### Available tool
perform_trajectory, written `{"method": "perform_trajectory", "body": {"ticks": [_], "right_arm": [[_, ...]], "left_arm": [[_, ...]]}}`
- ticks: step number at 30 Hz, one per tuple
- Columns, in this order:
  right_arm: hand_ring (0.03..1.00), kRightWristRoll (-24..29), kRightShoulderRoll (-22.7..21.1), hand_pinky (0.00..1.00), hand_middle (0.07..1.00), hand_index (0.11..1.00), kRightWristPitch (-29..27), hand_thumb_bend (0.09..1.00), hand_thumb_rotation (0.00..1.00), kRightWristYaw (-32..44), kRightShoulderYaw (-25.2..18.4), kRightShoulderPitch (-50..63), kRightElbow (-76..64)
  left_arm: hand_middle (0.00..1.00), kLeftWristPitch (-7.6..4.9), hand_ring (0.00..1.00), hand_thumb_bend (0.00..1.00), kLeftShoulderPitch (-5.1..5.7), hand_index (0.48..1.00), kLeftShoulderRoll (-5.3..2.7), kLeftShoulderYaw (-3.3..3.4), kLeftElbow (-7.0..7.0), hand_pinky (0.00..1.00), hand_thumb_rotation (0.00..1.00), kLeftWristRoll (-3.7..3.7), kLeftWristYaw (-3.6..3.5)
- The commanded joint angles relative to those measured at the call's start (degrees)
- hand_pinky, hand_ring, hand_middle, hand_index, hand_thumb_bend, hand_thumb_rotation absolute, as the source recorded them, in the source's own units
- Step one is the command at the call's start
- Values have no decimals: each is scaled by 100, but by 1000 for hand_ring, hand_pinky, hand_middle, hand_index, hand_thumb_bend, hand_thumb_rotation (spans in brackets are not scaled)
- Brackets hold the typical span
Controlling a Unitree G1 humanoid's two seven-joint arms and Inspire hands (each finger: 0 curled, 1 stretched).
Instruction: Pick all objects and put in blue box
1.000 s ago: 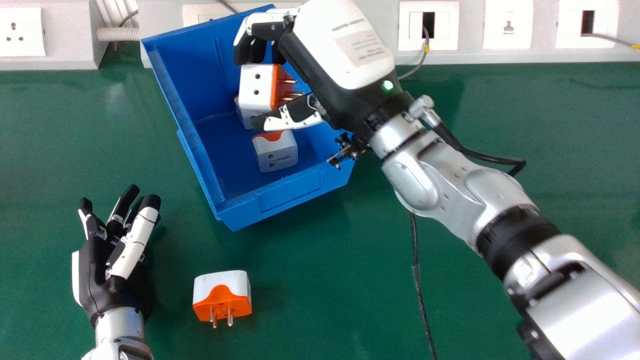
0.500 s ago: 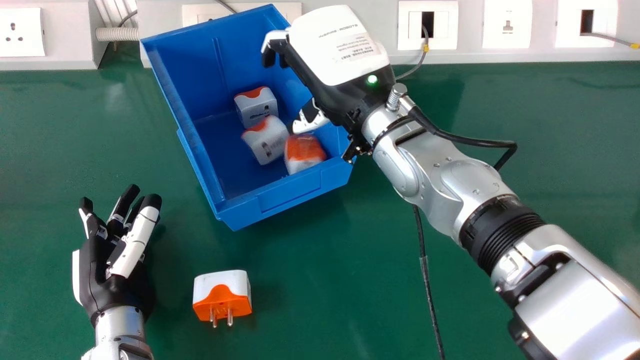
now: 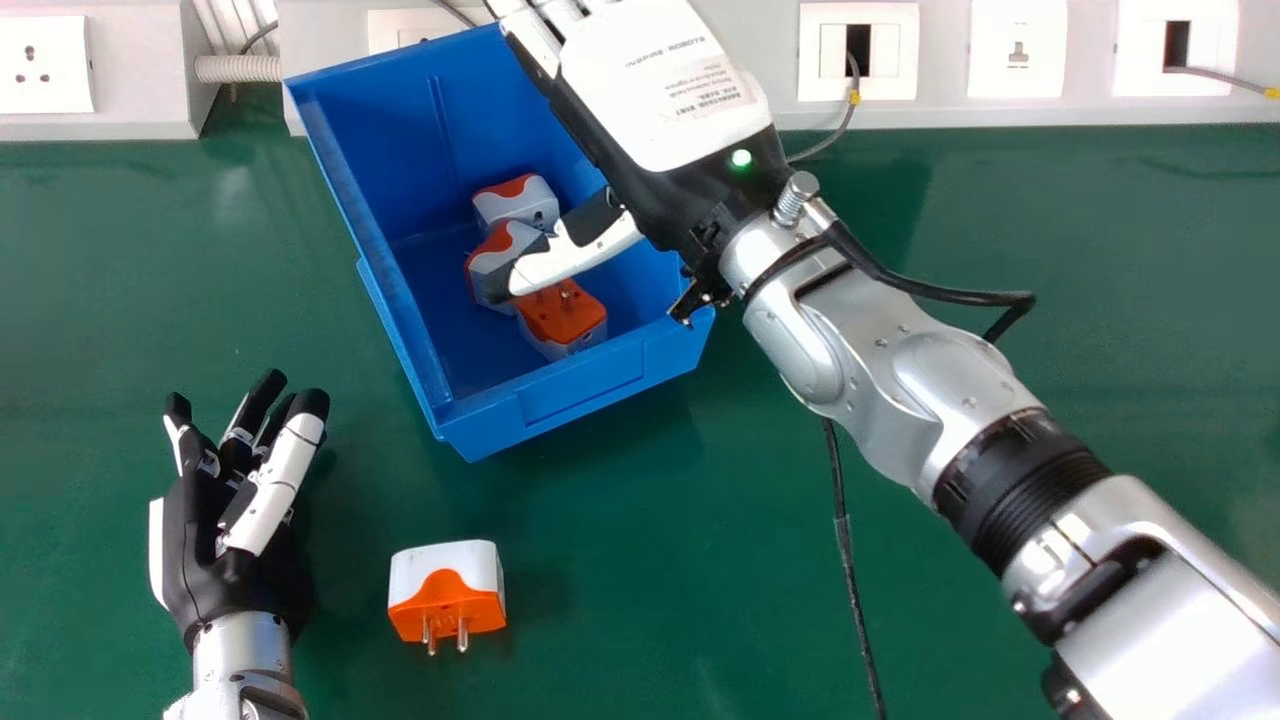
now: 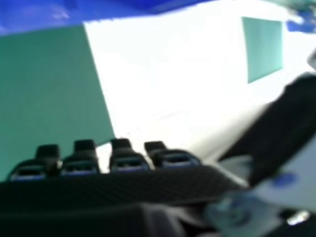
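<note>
Since the earliest frame, one plug adapter [image 3: 562, 320] is no longer hanging in the right robot hand [image 3: 650, 110] but is apparently now lying in the blue box [image 3: 580, 395], its orange face and pins turning upward. Above it, that robot hand is spreading, fingers straightening and thumb stretching out over the box, pinching nothing. A second adapter [image 3: 490, 270] and a third adapter [image 3: 525, 200] are sitting close by inside. The last adapter [image 3: 447, 590] is waiting on the tabletop [image 3: 750, 550], beside the left robot hand [image 3: 225, 540], whose fingers are resting loosely apart. The task is seemingly nearing its end, with just this visible piece still needing collection. A white label [image 3: 695, 90] is carrying small print on the right robot hand's back.
</note>
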Motion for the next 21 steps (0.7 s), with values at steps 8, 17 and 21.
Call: {"method": "perform_trajectory", "body": {"ticks": [8, 17, 21], "right_arm": [[1000, 705, -230, 1000, 1000, 1000, -1122, 1000, 708, -494, -518, 1409, -1880], [990, 1194, -261, 923, 1000, 1000, -3070, 1000, 737, -704, -512, 2439, -1606], [958, 1363, -262, 889, 1000, 1000, -3559, 1000, 780, -518, -544, 2812, -1430]], "left_arm": [[844, 769, 851, 658, 574, 800, -276, 46, 603, 824, 25, 22, 353], [858, 733, 860, 635, 624, 789, -239, 3, 629, 826, 48, 139, 445], [858, 771, 864, 715, 630, 712, -227, 63, 644, 821, 60, 72, 392]]}}
